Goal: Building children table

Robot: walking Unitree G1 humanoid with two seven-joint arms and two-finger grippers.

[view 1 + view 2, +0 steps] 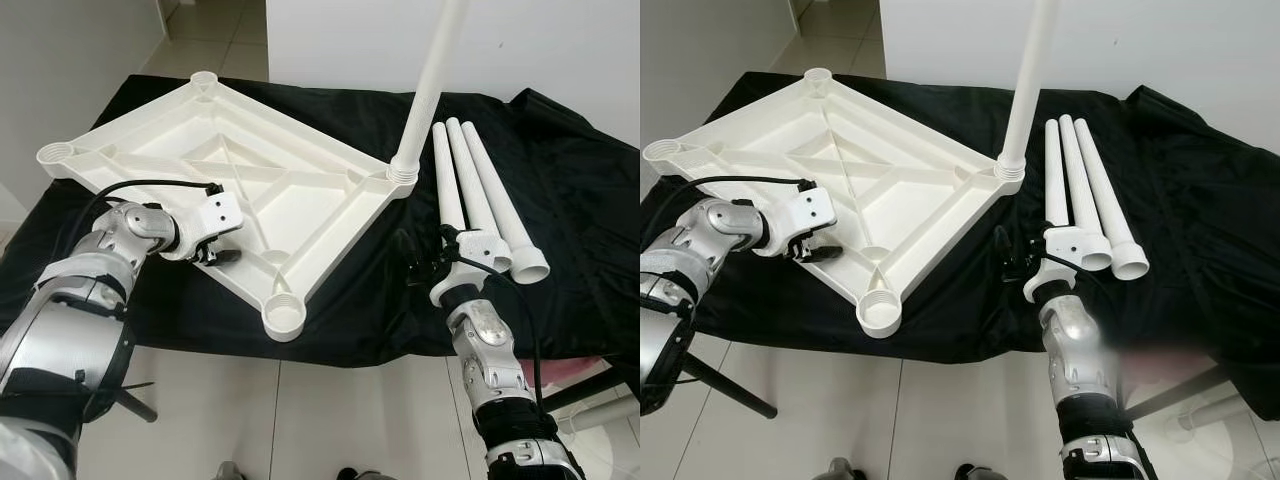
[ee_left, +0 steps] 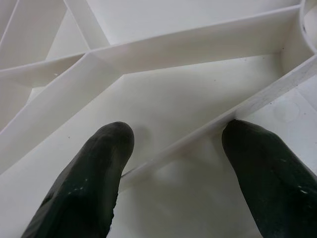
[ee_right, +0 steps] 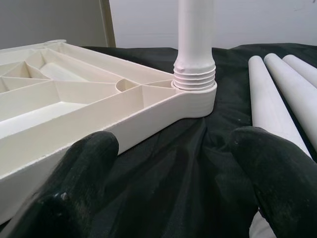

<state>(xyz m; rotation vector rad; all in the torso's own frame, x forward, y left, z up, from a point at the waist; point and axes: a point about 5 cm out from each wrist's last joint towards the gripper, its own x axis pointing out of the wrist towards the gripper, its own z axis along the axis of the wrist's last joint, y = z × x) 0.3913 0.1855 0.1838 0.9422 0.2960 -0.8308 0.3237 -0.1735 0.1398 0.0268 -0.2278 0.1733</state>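
Inverted tabletop lies on black cloth. One leg is fitted at its 3 o'clock corner; three legs remain loose beside. Left gripper straddles a rib, unclenched; right gripper is spread, empty.

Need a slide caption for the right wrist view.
Open right tool faces the installed leg in the tabletop corner.
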